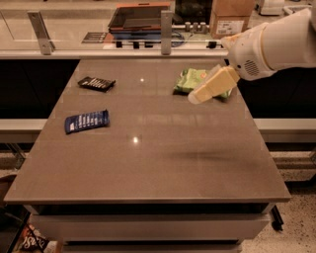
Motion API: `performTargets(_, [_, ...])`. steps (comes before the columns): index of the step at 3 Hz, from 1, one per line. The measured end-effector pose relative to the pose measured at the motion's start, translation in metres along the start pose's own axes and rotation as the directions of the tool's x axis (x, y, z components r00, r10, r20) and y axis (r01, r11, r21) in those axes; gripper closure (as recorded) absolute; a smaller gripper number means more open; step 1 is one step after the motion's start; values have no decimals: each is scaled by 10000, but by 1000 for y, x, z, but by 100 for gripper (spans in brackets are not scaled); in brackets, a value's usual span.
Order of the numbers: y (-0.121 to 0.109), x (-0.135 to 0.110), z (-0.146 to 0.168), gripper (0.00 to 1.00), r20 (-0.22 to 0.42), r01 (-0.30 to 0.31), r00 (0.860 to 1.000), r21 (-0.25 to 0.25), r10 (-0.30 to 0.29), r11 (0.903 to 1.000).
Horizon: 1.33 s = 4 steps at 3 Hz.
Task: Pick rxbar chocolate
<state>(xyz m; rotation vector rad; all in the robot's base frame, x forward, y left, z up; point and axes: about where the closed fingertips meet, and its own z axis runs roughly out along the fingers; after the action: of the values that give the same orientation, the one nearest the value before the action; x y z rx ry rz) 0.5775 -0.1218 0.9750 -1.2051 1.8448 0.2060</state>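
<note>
The rxbar chocolate point(97, 83) is a small flat dark bar with pale lettering. It lies at the far left of the brown table point(148, 163). My gripper point(193, 98) hangs above the table's far right part, cream-coloured, pointing down and left. It is well to the right of the bar and holds nothing that I can see. It partly covers the green bag point(190, 80).
A blue-wrapped bar point(87, 121) lies on the left side, nearer than the dark bar. The green crinkly bag sits at the far right. A counter with a dark tray point(140, 17) and a cardboard box point(232, 15) runs behind the table.
</note>
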Motion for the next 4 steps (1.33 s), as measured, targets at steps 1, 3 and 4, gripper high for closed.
performTargets(1, [-14, -24, 31, 0, 1039, -51, 9946, 97, 41, 9999])
performTargets(3, [-23, -63, 100, 0, 1980, 150, 9802, -494, -49, 9987])
performTargets(4, [-15, -74, 136, 0, 2007, 175, 9796, -1036, 36, 9945])
